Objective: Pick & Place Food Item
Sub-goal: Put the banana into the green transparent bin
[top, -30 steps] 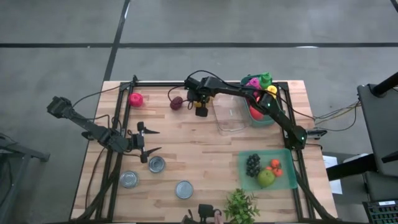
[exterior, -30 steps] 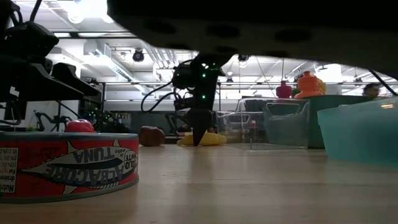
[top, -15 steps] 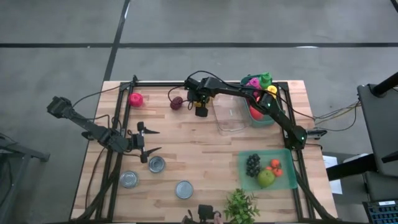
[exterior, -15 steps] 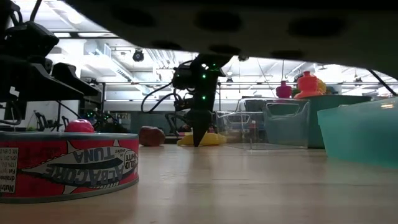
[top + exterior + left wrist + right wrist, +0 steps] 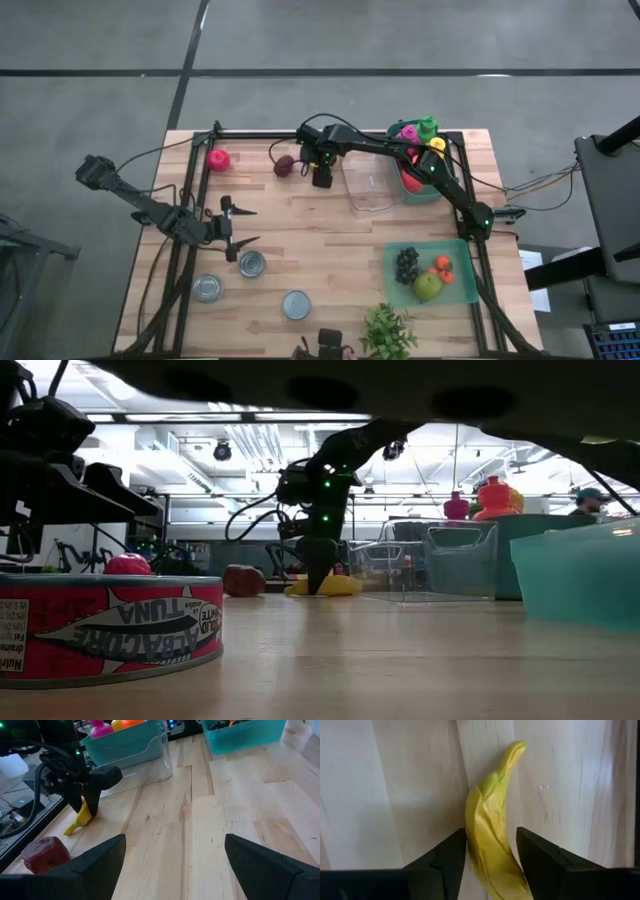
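Observation:
A yellow banana lies on the wooden table at its far middle, also seen in the low view and the left wrist view. My right gripper stands over it, pointing steeply down, with its two fingers closed in on the banana's sides. My left gripper waits open near the table's left side, with nothing between its fingers. My right gripper has the banana's middle between its two fingers, one on each long side. The fingers come from above and lie across the banana. The banana rests on the table, its stem end pointing away past the fingertips.
A dark red fruit and a pink item lie left of the banana. A clear container and a teal bin of toys stand to its right. A green tray of fruit, three cans and a plant fill the near side.
My right gripper has kept its place over the banana and its fingers have closed in on the fruit's sides. The banana lies where it did.

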You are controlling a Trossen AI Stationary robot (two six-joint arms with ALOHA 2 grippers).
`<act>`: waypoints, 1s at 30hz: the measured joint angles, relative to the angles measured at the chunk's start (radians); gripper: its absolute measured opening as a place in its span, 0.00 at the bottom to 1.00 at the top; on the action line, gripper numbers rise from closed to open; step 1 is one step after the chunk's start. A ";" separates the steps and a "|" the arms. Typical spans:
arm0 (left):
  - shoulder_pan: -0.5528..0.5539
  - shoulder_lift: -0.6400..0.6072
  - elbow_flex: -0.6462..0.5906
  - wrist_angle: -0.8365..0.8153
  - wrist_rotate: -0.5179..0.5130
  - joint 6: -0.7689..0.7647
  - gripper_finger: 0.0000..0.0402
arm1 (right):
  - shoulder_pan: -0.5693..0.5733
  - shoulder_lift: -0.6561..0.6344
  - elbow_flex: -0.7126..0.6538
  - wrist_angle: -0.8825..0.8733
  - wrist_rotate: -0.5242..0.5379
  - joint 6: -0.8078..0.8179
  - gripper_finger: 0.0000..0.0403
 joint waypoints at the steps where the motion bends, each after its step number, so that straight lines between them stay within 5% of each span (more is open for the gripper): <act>1: 0.000 0.000 0.000 0.000 0.000 0.000 0.85 | 0.000 0.000 0.000 0.001 0.000 0.000 0.41; 18: 0.000 0.000 0.000 0.000 0.000 0.000 0.85 | -0.001 -0.022 0.017 -0.013 0.002 0.026 0.39; 30: 0.000 0.000 0.000 0.000 0.000 0.000 0.85 | 0.070 -0.165 0.034 -0.033 -0.005 0.026 0.39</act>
